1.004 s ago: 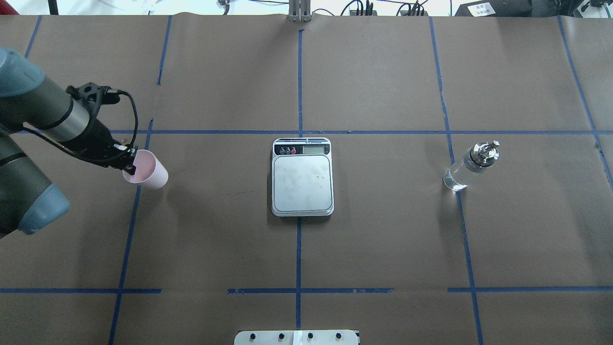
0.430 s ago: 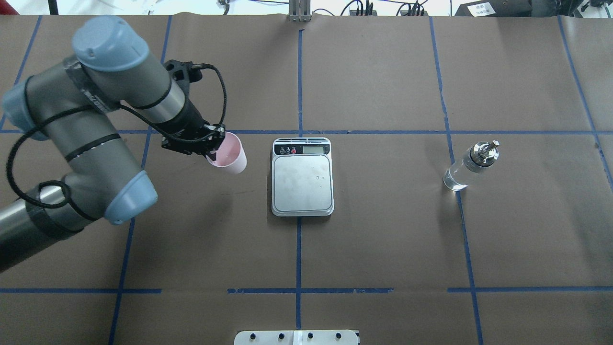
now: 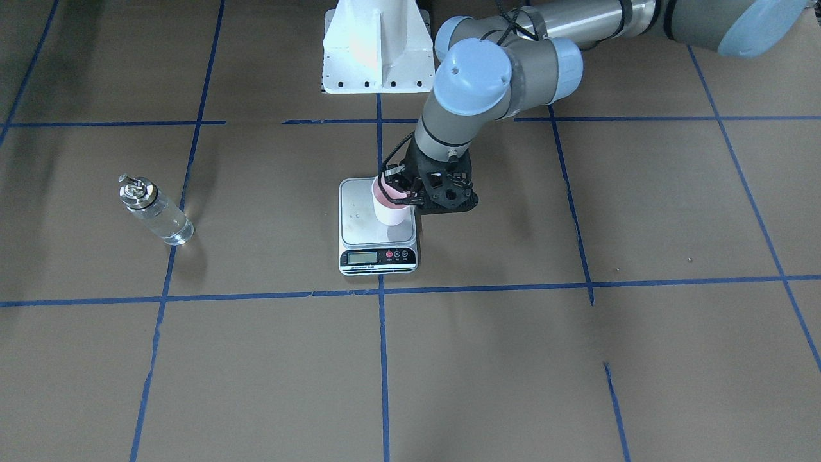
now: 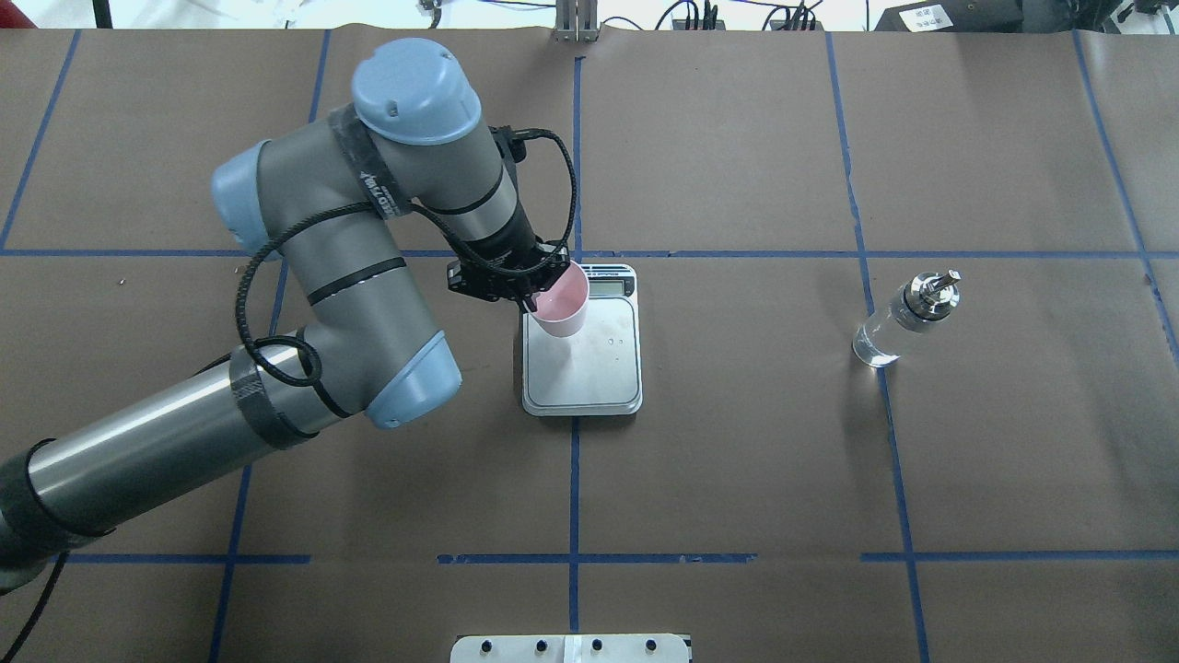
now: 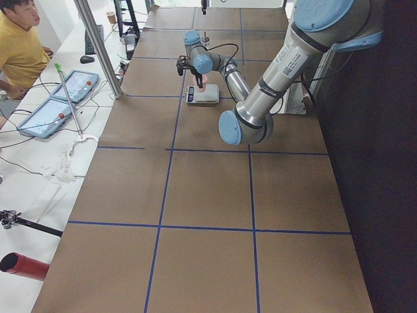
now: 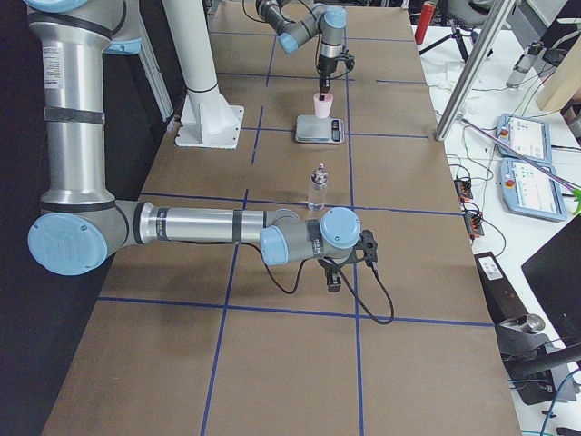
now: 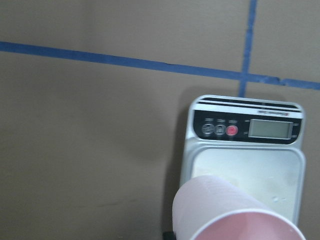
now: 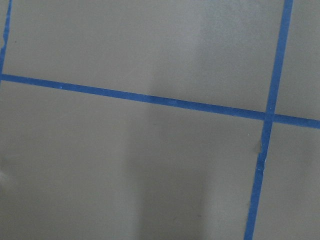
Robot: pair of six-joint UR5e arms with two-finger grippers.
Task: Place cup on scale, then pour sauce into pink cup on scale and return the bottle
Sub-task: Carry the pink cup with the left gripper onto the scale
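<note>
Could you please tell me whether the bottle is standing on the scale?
No, the bottle stands on the table, well apart from the scale.

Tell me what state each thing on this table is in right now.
scale, flat on the table, display unreadable.
cup, upright, looks empty, held over the scale's platform; touching it or not, cannot tell.
left gripper, shut on the cup's rim.
bottle, upright on the table, capped, untouched.
right gripper, apart from the bottle; open or shut, cannot tell.
</note>
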